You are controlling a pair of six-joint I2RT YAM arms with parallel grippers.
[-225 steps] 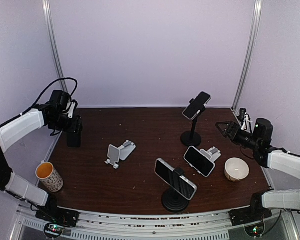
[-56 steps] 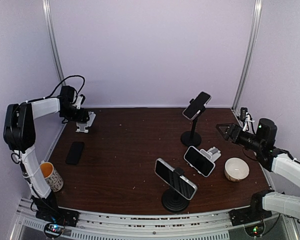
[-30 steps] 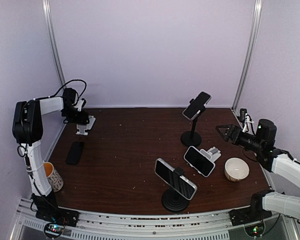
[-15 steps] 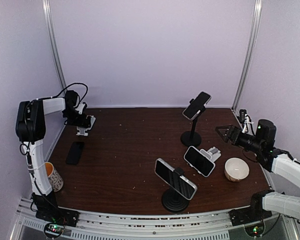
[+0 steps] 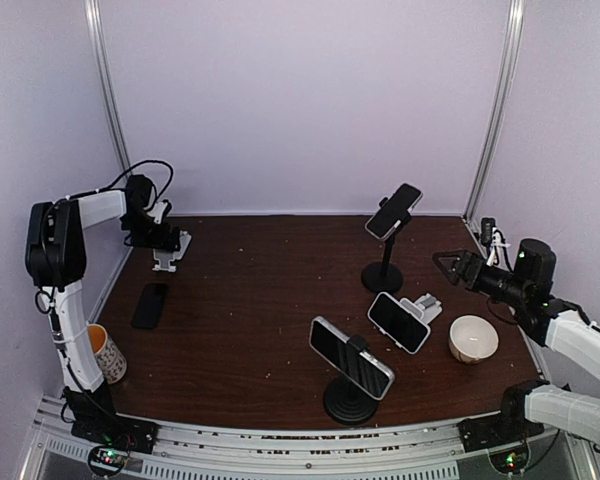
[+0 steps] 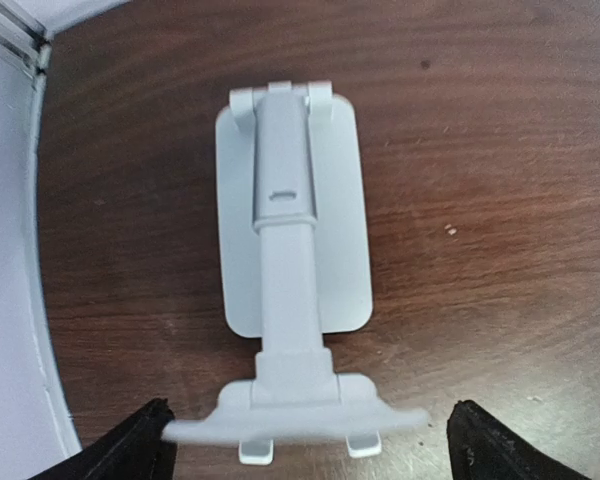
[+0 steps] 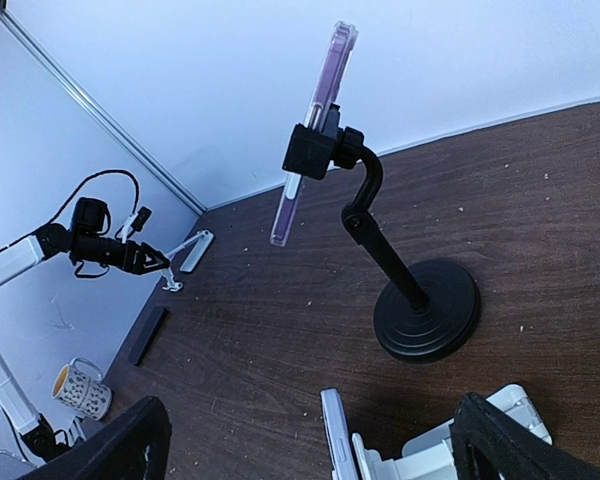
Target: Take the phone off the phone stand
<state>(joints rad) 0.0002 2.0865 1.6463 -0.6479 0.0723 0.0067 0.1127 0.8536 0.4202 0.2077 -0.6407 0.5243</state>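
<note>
Top view overlooks the whole table (image 5: pixel 260 290) from high at its near edge; left wrist looks straight down, close on the white stand (image 6: pixel 292 230), which right wrist sees far off, middle left

Left tool (image 6: pixel 310 445) newly wide around stand (image 6: pixel 295 230)

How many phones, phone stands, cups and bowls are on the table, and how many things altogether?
Phones: 4
Phone stands: 4
Cups: 1
Bowls: 1
Total: 10
</note>
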